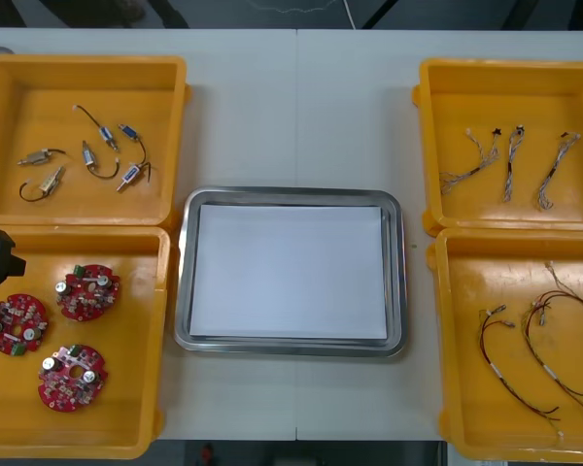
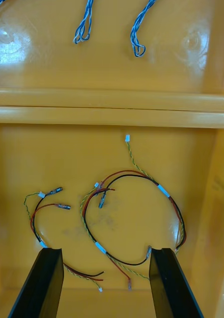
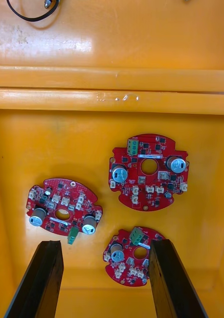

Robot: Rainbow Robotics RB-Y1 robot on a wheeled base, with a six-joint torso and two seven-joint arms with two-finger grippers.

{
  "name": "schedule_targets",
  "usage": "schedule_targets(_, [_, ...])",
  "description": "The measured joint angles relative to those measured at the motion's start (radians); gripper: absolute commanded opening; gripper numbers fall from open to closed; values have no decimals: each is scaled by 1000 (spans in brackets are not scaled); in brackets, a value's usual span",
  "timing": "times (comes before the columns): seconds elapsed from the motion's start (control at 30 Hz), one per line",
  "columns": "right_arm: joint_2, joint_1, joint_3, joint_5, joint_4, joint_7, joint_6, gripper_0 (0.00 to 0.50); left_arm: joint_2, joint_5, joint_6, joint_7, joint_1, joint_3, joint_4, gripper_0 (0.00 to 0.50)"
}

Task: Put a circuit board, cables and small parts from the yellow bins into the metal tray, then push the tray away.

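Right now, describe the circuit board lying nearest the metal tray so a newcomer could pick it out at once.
Find the yellow bin at the table's near left corner, beside the metal tray. Of three round red boards inside, it is the circuit board closest to the far left bin and the tray; the other two lie nearer the table's near edge.

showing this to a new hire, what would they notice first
Four yellow bins flank a metal tray, white inside, at centre. Three red circuit boards lie in the near left bin under the open left gripper; the open right gripper hangs over red and yellow cables in the near right bin.
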Motion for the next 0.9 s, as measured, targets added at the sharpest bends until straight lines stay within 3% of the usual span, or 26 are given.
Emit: schedule_targets(0.9, [0, 0, 0, 0, 0, 0, 0, 500, 0, 0, 0, 0, 0, 0, 0, 500])
